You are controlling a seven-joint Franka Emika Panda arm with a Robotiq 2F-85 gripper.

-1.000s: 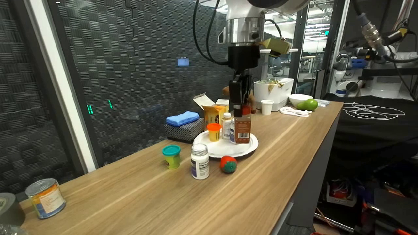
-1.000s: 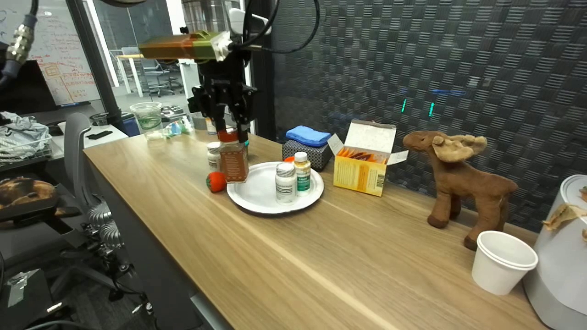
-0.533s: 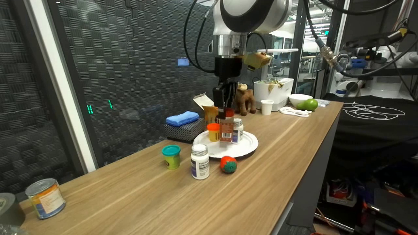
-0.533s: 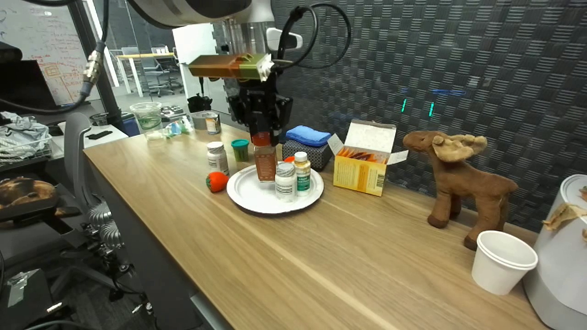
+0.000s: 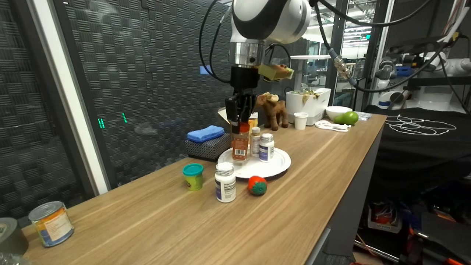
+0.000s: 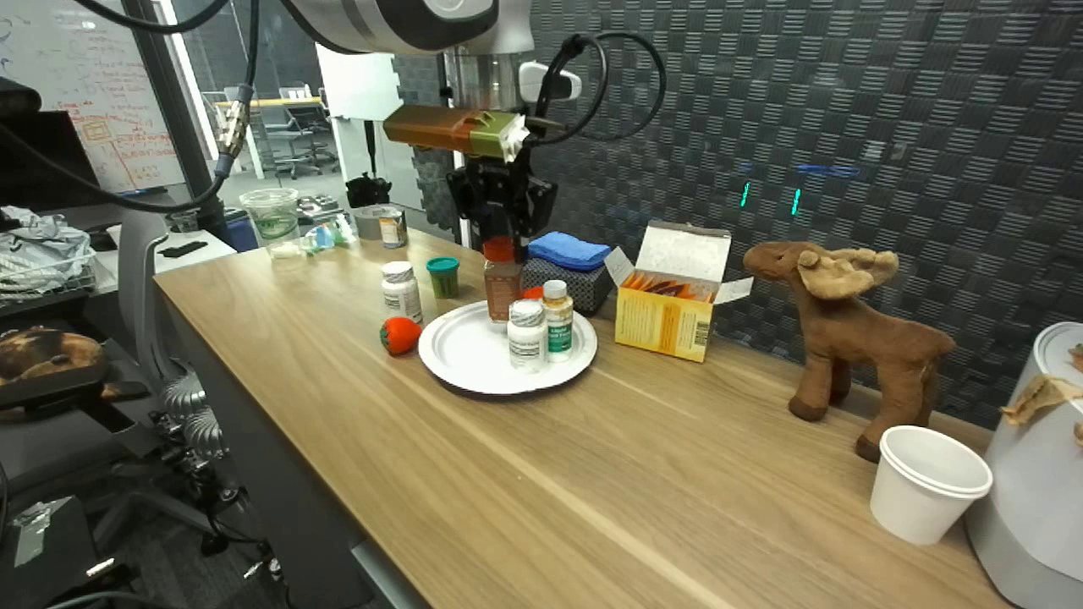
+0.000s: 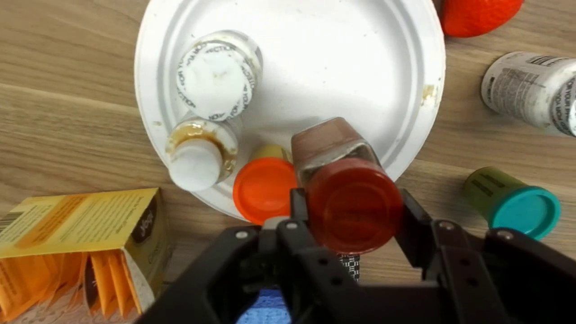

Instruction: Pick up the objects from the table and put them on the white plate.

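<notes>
My gripper (image 7: pixel 353 209) is shut on the red cap of a square clear bottle with a brown label (image 7: pixel 330 137). It holds the bottle upright over the back part of the white plate (image 6: pixel 470 359); I cannot tell whether its base touches. On the plate stand a white pill bottle (image 6: pixel 526 338), a green-labelled bottle (image 6: pixel 558 326) and an orange-lidded tub (image 7: pixel 265 189), close beside the held bottle and hidden behind it in an exterior view (image 5: pixel 240 147). Off the plate are a white bottle (image 5: pixel 225 182), a teal-lidded tub (image 5: pixel 193 176) and a red strawberry (image 5: pixel 257 185).
An open yellow box (image 6: pixel 664 317) and a patterned black box (image 5: pixel 208 147) with a blue cloth (image 5: pixel 206 133) stand behind the plate. A toy moose (image 6: pixel 854 338), a paper cup (image 6: pixel 926 482) and a tin can (image 5: pixel 52 224) are farther along the table.
My gripper has carried the red-capped bottle from the plate's edge across it towards the back wall and the orange-lidded tub. The objects on the plate and table have not moved.
</notes>
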